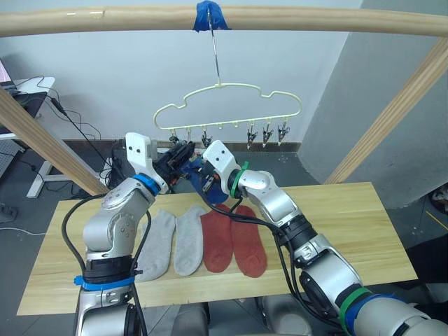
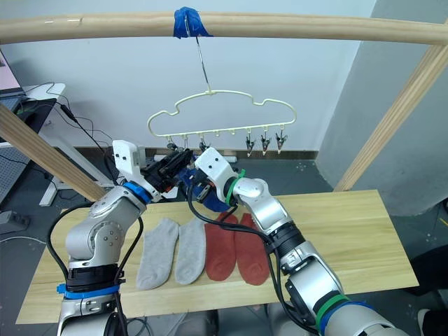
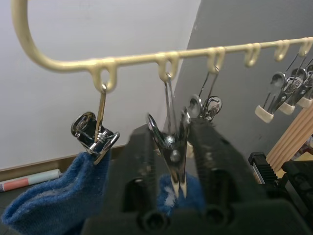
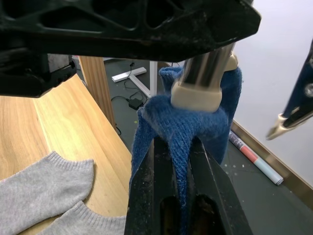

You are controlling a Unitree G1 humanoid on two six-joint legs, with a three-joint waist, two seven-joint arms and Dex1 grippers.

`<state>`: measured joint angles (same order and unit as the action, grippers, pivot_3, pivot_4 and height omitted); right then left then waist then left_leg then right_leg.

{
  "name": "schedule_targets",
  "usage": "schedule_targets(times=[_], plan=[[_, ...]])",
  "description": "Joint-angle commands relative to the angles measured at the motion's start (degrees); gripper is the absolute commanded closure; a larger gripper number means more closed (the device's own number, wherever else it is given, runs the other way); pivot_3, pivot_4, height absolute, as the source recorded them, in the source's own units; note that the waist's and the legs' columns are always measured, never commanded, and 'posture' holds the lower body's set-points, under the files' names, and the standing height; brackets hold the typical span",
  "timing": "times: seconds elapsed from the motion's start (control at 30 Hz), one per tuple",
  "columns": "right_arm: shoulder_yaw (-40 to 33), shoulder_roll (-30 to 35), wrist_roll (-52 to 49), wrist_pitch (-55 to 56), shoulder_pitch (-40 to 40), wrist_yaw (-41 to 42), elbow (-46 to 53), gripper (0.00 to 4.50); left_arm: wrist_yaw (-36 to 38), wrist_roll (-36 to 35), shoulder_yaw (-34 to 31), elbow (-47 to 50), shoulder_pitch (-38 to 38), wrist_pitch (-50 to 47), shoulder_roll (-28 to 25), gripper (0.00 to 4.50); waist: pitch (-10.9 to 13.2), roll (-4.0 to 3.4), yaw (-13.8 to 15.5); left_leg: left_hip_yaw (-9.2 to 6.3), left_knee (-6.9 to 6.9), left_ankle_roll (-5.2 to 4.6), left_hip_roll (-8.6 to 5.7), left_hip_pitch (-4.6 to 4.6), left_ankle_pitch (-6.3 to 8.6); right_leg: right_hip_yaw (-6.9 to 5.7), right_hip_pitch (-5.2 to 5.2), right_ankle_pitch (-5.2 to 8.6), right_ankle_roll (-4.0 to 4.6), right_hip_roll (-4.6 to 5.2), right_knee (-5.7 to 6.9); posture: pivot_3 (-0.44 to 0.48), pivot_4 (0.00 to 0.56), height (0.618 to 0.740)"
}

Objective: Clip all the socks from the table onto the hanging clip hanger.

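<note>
The pale-yellow clip hanger hangs by its hook from a wooden pole. My left gripper is raised under the hanger's left end, opening around a metal clip. Just below it, my right gripper is shut on a blue sock and holds it up against that clip's cream tip. Another blue sock hangs from the neighbouring end clip. Two grey socks and two rust-red socks lie side by side on the table.
A wooden pole frame spans overhead, with slanted legs at the left and right. Blue tape fixes the hook to the pole. Several free clips hang on the hanger's right half. Cables and a desk stand behind on the left.
</note>
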<state>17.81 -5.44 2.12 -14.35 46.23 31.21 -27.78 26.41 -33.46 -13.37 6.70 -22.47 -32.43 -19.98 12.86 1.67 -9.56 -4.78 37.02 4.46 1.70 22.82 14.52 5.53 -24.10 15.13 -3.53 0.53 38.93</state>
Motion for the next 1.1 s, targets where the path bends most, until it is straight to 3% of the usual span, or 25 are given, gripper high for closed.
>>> schedule_targets(times=[0.03, 0.07, 0.47, 0.6, 0.73, 0.9, 1.1], plan=[[-0.9, -0.8, -0.9, 1.0, 1.8, 0.2, 2.4, 4.5, 1.2, -0.6, -0.4, 2.0, 0.7, 0.2, -1.2, 2.05, 0.0, 0.0, 0.0, 0.0, 0.0, 0.0, 0.0, 0.0, 0.0, 0.0, 0.0, 0.0, 0.0, 0.0, 0.0, -0.154, 0.196, 0.73], [-0.9, -0.8, -0.9, 1.0, 1.9, 0.2, 2.2, 4.5, 1.8, -0.4, -0.2, 2.0, 1.0, 0.4, -1.6, 1.8, 0.0, 0.0, 0.0, 0.01, 0.0, 0.0, 0.0, 0.0, 0.0, 0.0, 0.0, 0.0, 0.0, 0.0, 0.0, -0.154, 0.196, 0.73], [-1.6, -1.5, -1.2, 1.0, 1.7, -0.1, 1.9, 4.5, 3.4, 0.0, 0.2, 4.1, 4.4, 1.1, -3.4, 1.8, 0.0, 0.0, 0.0, 0.0, -0.01, 0.0, 0.0, 0.0, 0.0, 0.0, -0.01, 0.0, 0.0, 0.0, 0.0, -0.138, 0.186, 0.73], [-1.5, -1.3, -1.1, 0.6, 1.2, 0.2, 2.5, 3.49, 3.6, 0.8, 0.2, 4.2, 4.9, 2.0, -3.5, 1.76, 0.0, 0.0, 0.0, 0.0, 0.0, 0.0, 0.0, 0.0, 0.0, 0.0, -0.01, 0.0, 0.0, 0.0, 0.0, -0.138, 0.186, 0.73], [-0.8, -0.4, -0.4, 0.3, 0.4, 0.4, 3.2, 2.04, 3.4, 1.8, 0.2, 4.1, 5.6, 3.2, -3.3, 1.76, 0.0, 0.0, 0.0, 0.0, -0.01, 0.0, 0.0, 0.0, 0.0, 0.0, -0.01, 0.0, 0.0, 0.0, 0.01, -0.142, 0.184, 0.73], [0.5, 2.4, 0.5, -1.0, -2.3, 1.9, 6.9, 2.04, 3.5, 3.4, 0.8, 4.5, 6.7, 5.6, -3.1, 1.76, 0.0, 0.01, 0.1, 0.0, -0.01, 0.0, 0.0, 0.0, 0.0, 0.0, -0.01, 0.0, 0.0, 0.0, 0.0, -0.139, 0.179, 0.73], [1.3, 12.8, 0.2, -4.0, -10.7, 7.2, 23.8, 2.04, 2.4, 8.3, 3.9, 6.7, 8.4, 11.8, -1.9, 1.76, 0.0, 0.01, 0.7, 0.02, -0.01, 0.0, -0.06, 0.05, 0.0, 0.0, -0.01, 0.0, 0.0, 0.08, -0.06, -0.144, 0.189, 0.73]])
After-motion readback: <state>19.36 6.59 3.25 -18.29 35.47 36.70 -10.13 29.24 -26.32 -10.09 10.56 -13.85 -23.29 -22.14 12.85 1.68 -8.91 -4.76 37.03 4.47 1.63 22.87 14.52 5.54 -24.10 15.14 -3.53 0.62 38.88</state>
